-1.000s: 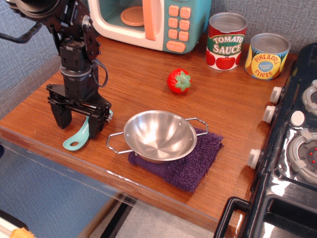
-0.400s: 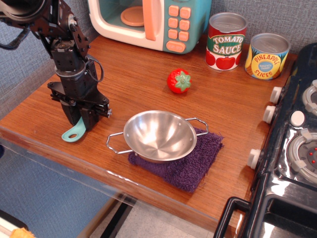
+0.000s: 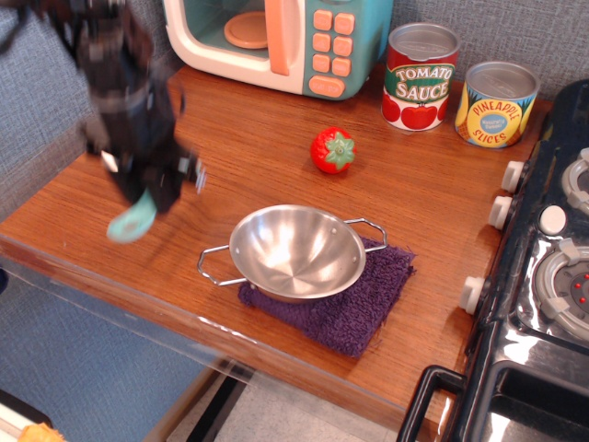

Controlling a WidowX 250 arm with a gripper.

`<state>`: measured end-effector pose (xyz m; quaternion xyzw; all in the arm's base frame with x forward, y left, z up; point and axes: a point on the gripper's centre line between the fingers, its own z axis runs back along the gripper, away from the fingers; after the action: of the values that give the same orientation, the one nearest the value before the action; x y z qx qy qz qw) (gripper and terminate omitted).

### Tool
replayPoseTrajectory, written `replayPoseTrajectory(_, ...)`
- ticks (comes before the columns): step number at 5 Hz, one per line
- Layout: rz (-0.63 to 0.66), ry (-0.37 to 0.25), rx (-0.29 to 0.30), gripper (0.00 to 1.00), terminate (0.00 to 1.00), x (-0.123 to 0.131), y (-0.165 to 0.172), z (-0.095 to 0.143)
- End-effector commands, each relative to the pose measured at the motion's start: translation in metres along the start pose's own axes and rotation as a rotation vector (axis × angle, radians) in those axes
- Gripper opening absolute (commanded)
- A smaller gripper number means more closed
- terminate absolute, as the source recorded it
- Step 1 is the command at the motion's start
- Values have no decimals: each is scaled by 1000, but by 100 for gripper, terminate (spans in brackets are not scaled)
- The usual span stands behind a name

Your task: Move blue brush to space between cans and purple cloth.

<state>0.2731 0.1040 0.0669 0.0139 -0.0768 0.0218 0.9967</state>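
My gripper [image 3: 147,193] is motion-blurred at the left of the table, shut on the blue brush [image 3: 131,221]. The turquoise handle end hangs out below the fingers, lifted off the wood; its bristle head is hidden by the gripper. The cans stand at the back right: the red Tomato Sauce tin [image 3: 421,76] and the yellow Pineapple Slices tin [image 3: 497,103]. The purple cloth [image 3: 345,306] lies at the front middle under a steel bowl [image 3: 296,250].
A toy strawberry [image 3: 332,150] sits between the bowl and the cans. A toy microwave [image 3: 276,41] stands at the back. A toy stove [image 3: 543,276] borders the right side. The table's front edge runs just below the gripper.
The gripper closed on the brush, then rose and shifted slightly left, lifting the brush off the table. Bowl, cloth, cans and strawberry have not moved.
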Motion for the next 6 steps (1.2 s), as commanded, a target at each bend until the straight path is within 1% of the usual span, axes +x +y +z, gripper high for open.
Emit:
replayPoseTrajectory(1,-89,-1,2,0,0,55,-78,37)
replayPoseTrajectory(2,-92,33,23,0,0,74,-112,29)
replayPoseTrajectory(3,-52,60,33,0,0,95,-148,12)
replayPoseTrajectory(4,-31,90,34,0,0,107,-163,-10)
replayPoseTrajectory(5,-39,104,37,0,0,112,-172,-30)
replayPoseTrajectory(6,-65,86,51,0,0,116,-176,-41)
